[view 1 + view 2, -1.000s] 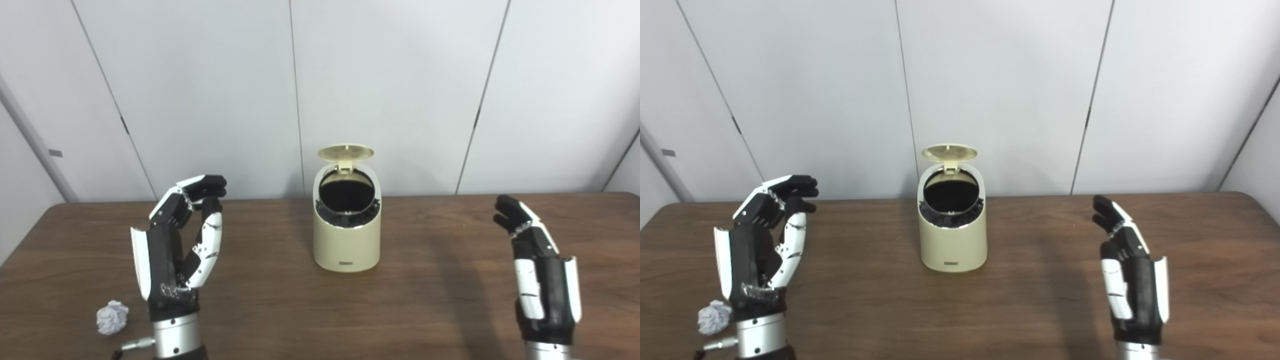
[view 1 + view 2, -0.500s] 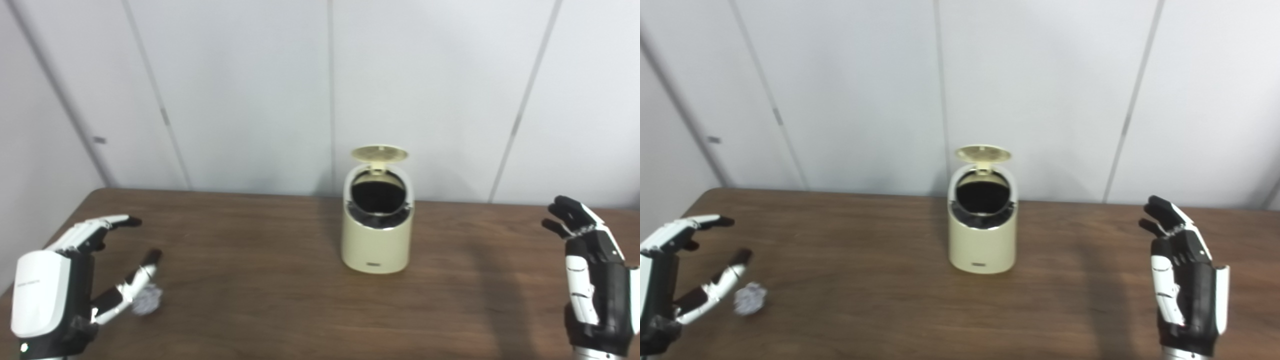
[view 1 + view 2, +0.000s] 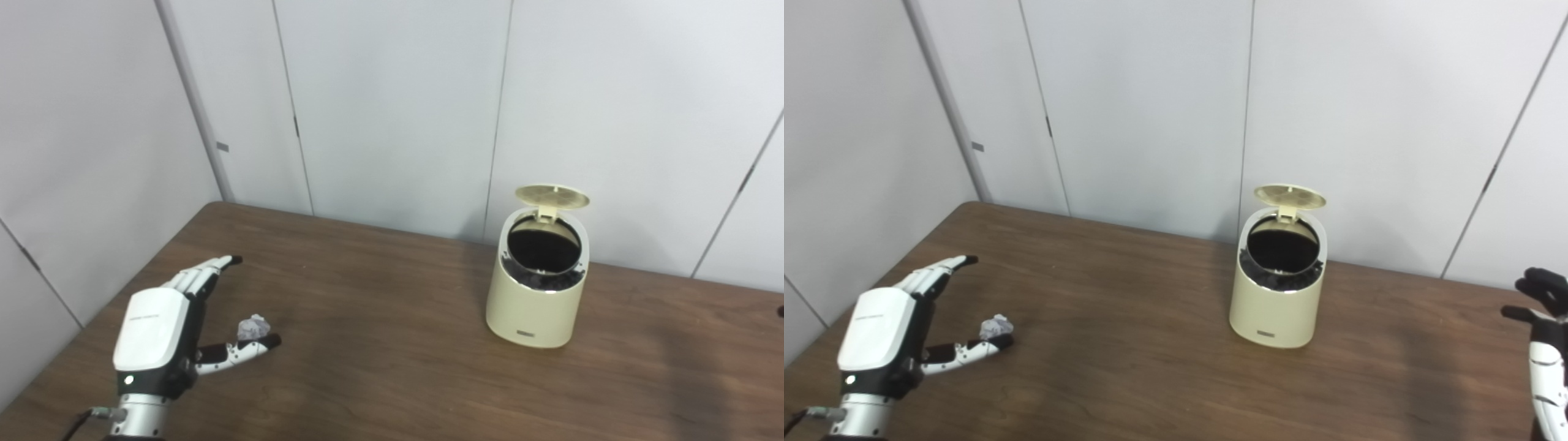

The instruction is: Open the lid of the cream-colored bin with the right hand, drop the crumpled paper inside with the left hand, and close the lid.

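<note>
The cream-colored bin (image 3: 536, 306) stands on the brown table (image 3: 380, 361) at the right of centre, its round lid (image 3: 552, 196) flipped up and its dark inside showing. The crumpled paper (image 3: 251, 326) lies on the table at the left. My left hand (image 3: 162, 331) is open, palm down, above the table near the paper; it does not touch the paper yet. My right hand (image 3: 1543, 343) is open and empty at the far right edge of the right eye view, well apart from the bin.
White wall panels stand behind the table and along its left side. The table's left edge (image 3: 92, 318) runs close by my left hand.
The camera has swung left, so the whole scene has shifted right. My left hand has turned palm down and come down toward the paper. The bin lid stays up.
</note>
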Motion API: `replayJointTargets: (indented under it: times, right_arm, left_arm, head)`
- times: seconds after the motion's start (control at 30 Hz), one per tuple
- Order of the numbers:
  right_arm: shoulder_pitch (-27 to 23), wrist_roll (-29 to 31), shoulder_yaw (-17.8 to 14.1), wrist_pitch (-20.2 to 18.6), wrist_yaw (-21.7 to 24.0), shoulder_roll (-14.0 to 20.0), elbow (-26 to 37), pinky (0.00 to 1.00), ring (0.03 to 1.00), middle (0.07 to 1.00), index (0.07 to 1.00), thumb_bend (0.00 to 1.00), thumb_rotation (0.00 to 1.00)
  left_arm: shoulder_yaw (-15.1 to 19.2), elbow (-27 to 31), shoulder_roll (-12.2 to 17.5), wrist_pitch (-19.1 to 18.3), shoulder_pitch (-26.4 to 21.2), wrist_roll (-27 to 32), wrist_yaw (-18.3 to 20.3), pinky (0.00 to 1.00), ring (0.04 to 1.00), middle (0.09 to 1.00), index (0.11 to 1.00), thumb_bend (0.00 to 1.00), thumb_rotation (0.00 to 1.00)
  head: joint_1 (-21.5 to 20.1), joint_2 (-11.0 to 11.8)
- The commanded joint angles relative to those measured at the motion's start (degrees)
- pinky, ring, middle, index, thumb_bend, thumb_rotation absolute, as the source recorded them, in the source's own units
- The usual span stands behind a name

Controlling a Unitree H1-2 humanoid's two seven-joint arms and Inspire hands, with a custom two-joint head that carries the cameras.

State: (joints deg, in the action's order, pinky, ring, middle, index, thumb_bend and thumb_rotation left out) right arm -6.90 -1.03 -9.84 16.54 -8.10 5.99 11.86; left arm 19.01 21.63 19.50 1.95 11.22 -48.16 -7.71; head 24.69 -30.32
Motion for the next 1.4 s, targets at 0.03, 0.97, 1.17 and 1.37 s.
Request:
replayJointTargets:
  times: [0.03,0.97,1.17,1.37]
  right_arm:
    - [-1.82,0.70,-0.74,0.12,0.60,1.42,1.99,0.56,0.710,0.726,0.685,0.05,0.49]
    - [-2.53,2.61,-3.65,-3.94,1.27,3.66,2.24,0.53,0.701,0.724,0.686,0.04,0.52]
    - [-2.39,4.04,-4.05,-4.86,1.35,3.85,2.51,0.53,0.702,0.723,0.684,0.03,0.49]
    - [-2.19,4.27,-4.03,-5.38,1.41,3.97,3.05,0.53,0.702,0.723,0.683,0.02,0.47]
  left_arm:
    - [-0.64,0.51,0.82,-1.52,-0.68,-0.11,0.55,0.71,0.853,0.888,0.889,1.00,0.57]
    - [-9.69,-6.10,1.27,-13.27,-4.65,-3.03,7.14,0.82,0.912,0.923,0.925,1.00,0.57]
    - [-10.50,-7.34,1.07,-14.11,-4.59,-3.62,6.09,0.81,0.900,0.916,0.914,1.00,0.57]
    - [-11.55,-9.47,1.01,-14.37,-4.69,-3.91,3.85,0.78,0.881,0.899,0.896,1.00,0.58]
  head:
    - [0.85,-0.37]
    - [6.04,-1.33]
    - [6.12,-1.59]
    - [5.92,-1.61]
